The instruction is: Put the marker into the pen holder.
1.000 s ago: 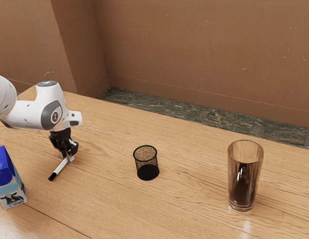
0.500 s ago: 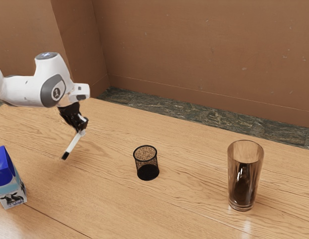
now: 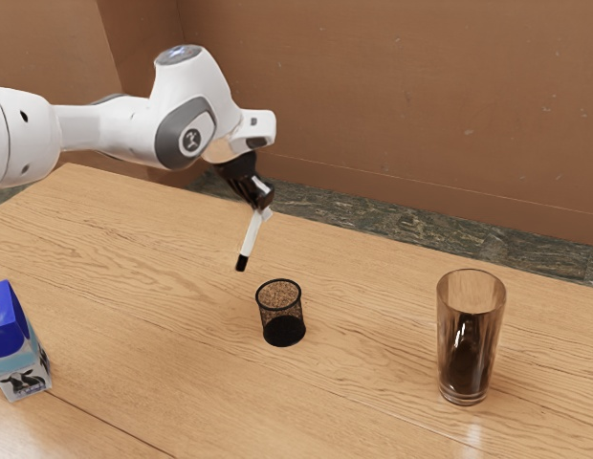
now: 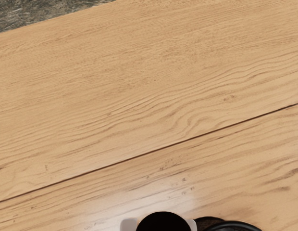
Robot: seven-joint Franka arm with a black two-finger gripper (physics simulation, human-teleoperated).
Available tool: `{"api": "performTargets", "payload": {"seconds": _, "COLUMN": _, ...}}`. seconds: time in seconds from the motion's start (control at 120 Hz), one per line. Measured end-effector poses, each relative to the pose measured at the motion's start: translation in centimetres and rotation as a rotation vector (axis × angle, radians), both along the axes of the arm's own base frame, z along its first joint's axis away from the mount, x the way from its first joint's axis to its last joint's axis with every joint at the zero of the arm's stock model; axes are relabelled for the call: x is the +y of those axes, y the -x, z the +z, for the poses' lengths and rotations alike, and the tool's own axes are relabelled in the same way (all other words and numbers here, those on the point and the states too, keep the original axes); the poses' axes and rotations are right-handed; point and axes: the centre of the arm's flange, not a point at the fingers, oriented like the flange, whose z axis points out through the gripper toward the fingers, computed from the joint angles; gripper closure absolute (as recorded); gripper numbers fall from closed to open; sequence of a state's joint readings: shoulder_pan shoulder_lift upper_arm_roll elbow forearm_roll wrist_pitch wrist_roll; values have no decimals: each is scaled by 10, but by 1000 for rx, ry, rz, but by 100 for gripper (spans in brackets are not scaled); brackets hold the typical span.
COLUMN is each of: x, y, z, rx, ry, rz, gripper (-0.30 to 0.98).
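Pickup's done: my black two-finger gripper (image 3: 264,209) is pinching the slim white black-ended marker (image 3: 252,236), tilted, above the pale wooden table (image 3: 163,373). Round black mesh pen holder (image 3: 281,309) stands in from the far edge, just beside; lining up, lowering and release left, I'd say.

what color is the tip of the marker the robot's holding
Black; it shows best in the exterior view, at the marker's lower end.

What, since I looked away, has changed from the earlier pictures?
The gripper has carried the marker up and toward the exterior view's right, closer to the pen holder; the marker now hangs steeper. Nothing was let go. Pen holder, glass and carton stayed put.
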State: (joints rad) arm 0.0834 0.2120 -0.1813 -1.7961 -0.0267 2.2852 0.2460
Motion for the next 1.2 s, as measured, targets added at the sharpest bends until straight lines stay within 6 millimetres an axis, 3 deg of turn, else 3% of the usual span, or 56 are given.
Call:
{"api": "performTargets", "payload": {"seconds": 0.117, "x": -15, "y": -14, "z": -2, "rx": -7, "ry": 12, "rz": -5, "gripper": 78}}
{"api": "performTargets", "payload": {"seconds": 0.242, "x": -33, "y": -21, "z": -22, "rx": 22, "ry": 20, "rz": -14, "gripper": 77}}
{"api": "performTargets", "payload": {"seconds": 0.433, "x": -50, "y": -16, "z": -37, "rx": 54, "ry": 28, "rz": -15, "gripper": 76}}
{"api": "performTargets", "payload": {"seconds": 0.583, "x": -56, "y": -15, "z": -67, "rx": 106, "ry": 31, "rz": -5, "gripper": 76}}
{"api": "performTargets", "payload": {"seconds": 0.667, "x": -63, "y": -14, "z": -83, "rx": 134, "ry": 37, "rz": -6, "gripper": 70}}
{"api": "performTargets", "payload": {"seconds": 0.783, "x": -66, "y": -13, "z": -86, "rx": 146, "ry": 49, "rz": -4, "gripper": 45}}
{"api": "performTargets", "payload": {"seconds": 0.833, "x": -63, "y": -11, "z": -75, "rx": 140, "ry": 46, "rz": -3, "gripper": 36}}
{"api": "performTargets", "payload": {"seconds": 0.858, "x": -61, "y": -8, "z": -59, "rx": 130, "ry": 44, "rz": -2, "gripper": 32}}
{"api": "performTargets", "payload": {"seconds": 1.0, "x": -24, "y": 13, "z": 90, "rx": 63, "ry": -21, "rz": 5, "gripper": 16}}
{"api": "performTargets", "payload": {"seconds": 1.042, "x": -18, "y": 25, "z": 121, "rx": 74, "ry": -55, "rz": -4, "gripper": 13}}
{"api": "performTargets", "payload": {"seconds": 1.108, "x": -14, "y": 39, "z": 151, "rx": 100, "ry": -95, "rz": -40, "gripper": 10}}
{"api": "performTargets", "payload": {"seconds": 1.2, "x": 3, "y": 49, "z": 158, "rx": 165, "ry": -125, "rz": -64, "gripper": 6}}
